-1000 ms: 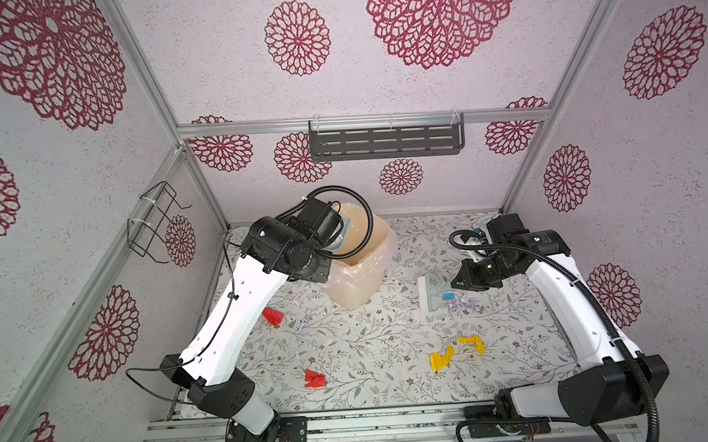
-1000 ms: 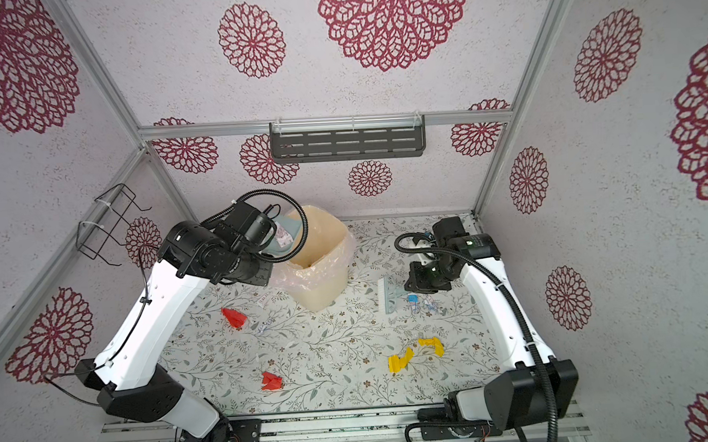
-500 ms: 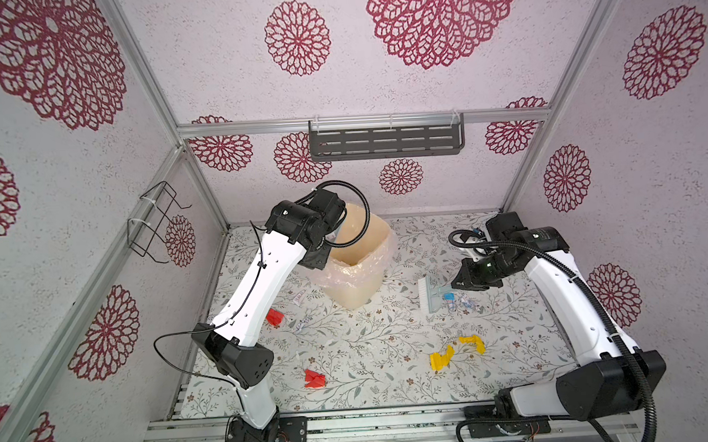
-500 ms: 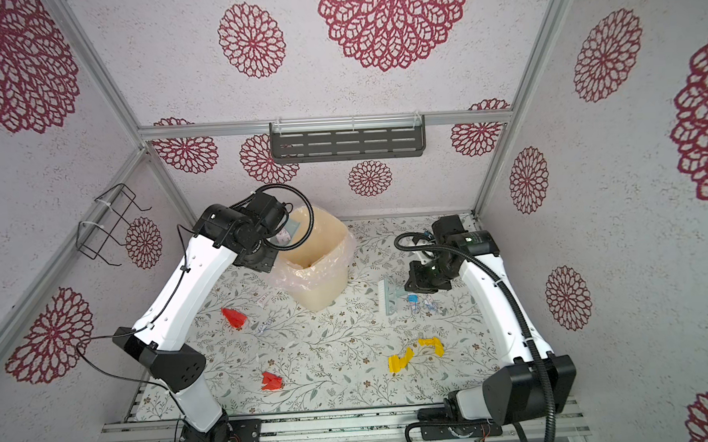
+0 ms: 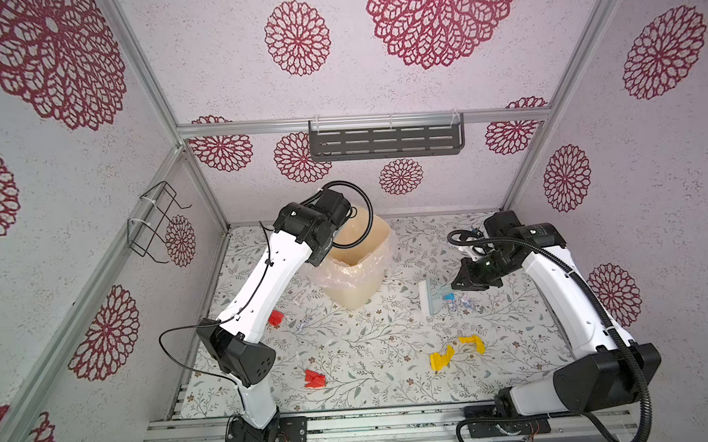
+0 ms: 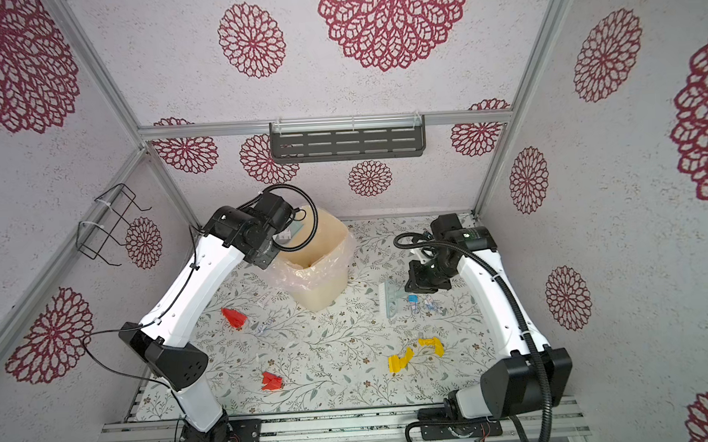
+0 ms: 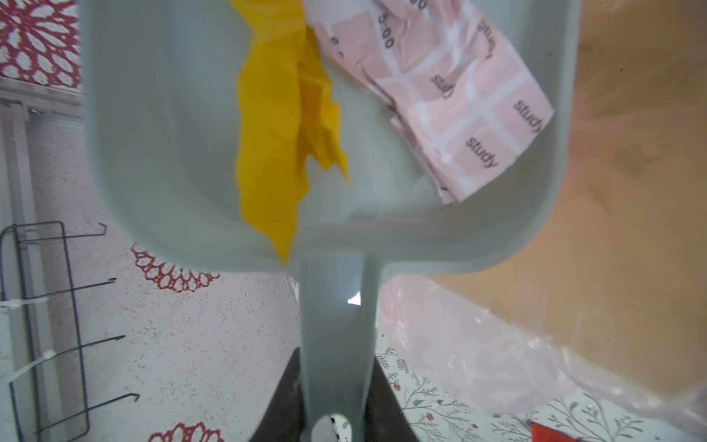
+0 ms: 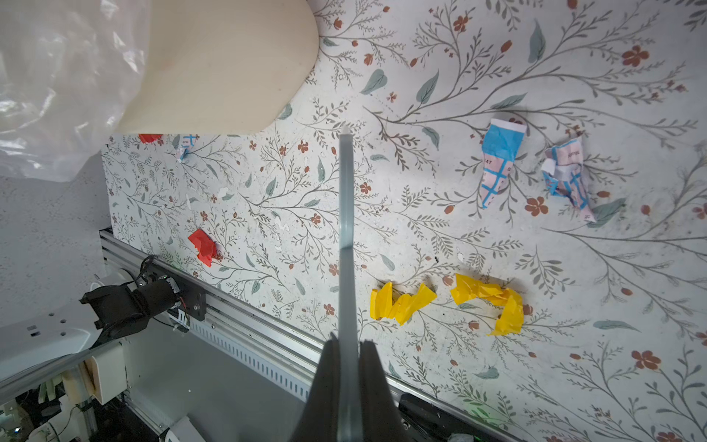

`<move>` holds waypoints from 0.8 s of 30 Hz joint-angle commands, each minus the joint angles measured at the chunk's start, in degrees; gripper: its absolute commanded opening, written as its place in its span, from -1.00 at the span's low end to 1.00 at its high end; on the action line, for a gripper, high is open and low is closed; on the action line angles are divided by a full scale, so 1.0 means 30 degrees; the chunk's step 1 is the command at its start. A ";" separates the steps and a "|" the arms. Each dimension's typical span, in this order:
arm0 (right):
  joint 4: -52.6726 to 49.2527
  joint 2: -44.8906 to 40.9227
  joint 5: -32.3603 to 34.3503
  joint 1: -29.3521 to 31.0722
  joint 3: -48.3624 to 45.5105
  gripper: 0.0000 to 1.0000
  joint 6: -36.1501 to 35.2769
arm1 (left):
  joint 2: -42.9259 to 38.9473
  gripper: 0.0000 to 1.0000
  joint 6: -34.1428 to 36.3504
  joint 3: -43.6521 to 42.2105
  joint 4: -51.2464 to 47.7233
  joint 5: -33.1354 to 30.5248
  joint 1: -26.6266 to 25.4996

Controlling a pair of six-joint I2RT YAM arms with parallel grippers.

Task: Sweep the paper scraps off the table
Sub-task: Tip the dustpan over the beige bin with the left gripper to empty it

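Swinging sideways, the left gripper (image 7: 333, 398) has brought the dustpan (image 7: 153, 134), clamped by its handle, over the lined bin's (image 5: 359, 280) rim near the table's (image 5: 372, 354) back edge. The right gripper (image 8: 346, 363) pinches the brush (image 5: 430, 296). Two paper scraps (image 7: 271, 134) ride the pan; others lie across the table. Off-centre tipping could spill them outside.
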 commanded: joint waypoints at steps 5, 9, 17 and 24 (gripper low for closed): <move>-0.1267 0.0604 0.0306 -0.0082 0.0925 -1.00 -0.0338 | -0.0357 -1.00 0.4784 -0.1664 0.3095 -0.3570 -0.0741; -0.1427 0.0791 0.0356 -0.0090 0.0852 -1.00 -0.0421 | -0.1111 -1.00 0.7863 -0.3148 0.5308 -0.5420 -0.1234; -0.1474 0.0869 0.0448 -0.0090 0.0749 -1.00 -0.0396 | -0.1680 -1.00 1.4669 -0.6289 1.1233 -0.8883 -0.1824; -0.1324 0.0755 0.0415 -0.0089 0.0713 -1.00 -0.0441 | -0.1393 -1.00 1.6470 -0.6459 1.3228 -0.9650 -0.2163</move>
